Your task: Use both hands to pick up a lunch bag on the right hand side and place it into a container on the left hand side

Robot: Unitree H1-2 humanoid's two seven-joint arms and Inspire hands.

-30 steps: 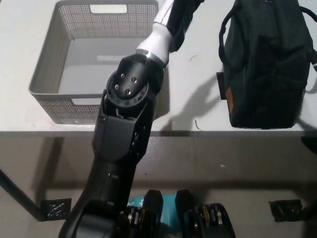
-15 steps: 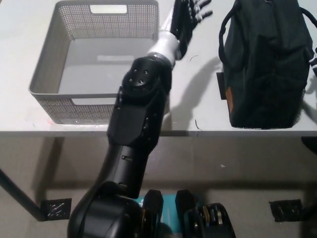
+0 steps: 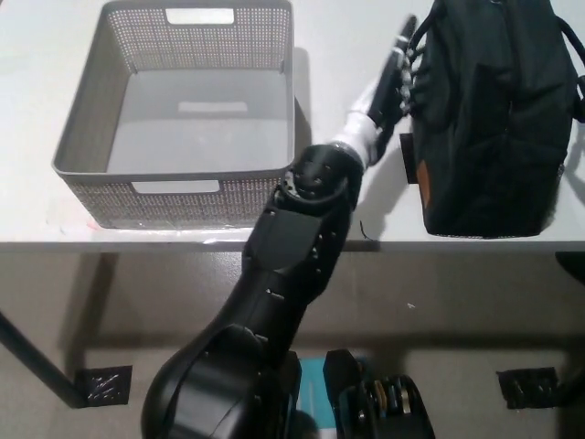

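Observation:
The dark lunch bag (image 3: pixel 489 119) stands upright on the right of the white table (image 3: pixel 347 55), its carry straps on top. My left arm reaches across from the lower middle. Its white left hand (image 3: pixel 399 78) is edge-on with fingers apart, flat against the bag's left side and holding nothing. A grey mesh basket (image 3: pixel 174 174) with cut-out handles sits on the left of the table, nothing inside it. Of my right hand only a thin sliver (image 3: pixel 578 96) shows at the picture's right edge, beside the bag's right side.
The table's front edge (image 3: pixel 110 243) runs across the middle of the picture, with floor and a table leg (image 3: pixel 32 361) below it. The bag stands close to that front edge. A strip of table lies between basket and bag.
My left arm has swung right, from above the basket's right rim to the bag's left side. Its hand, earlier partly out of view at the top, now lies against the bag.

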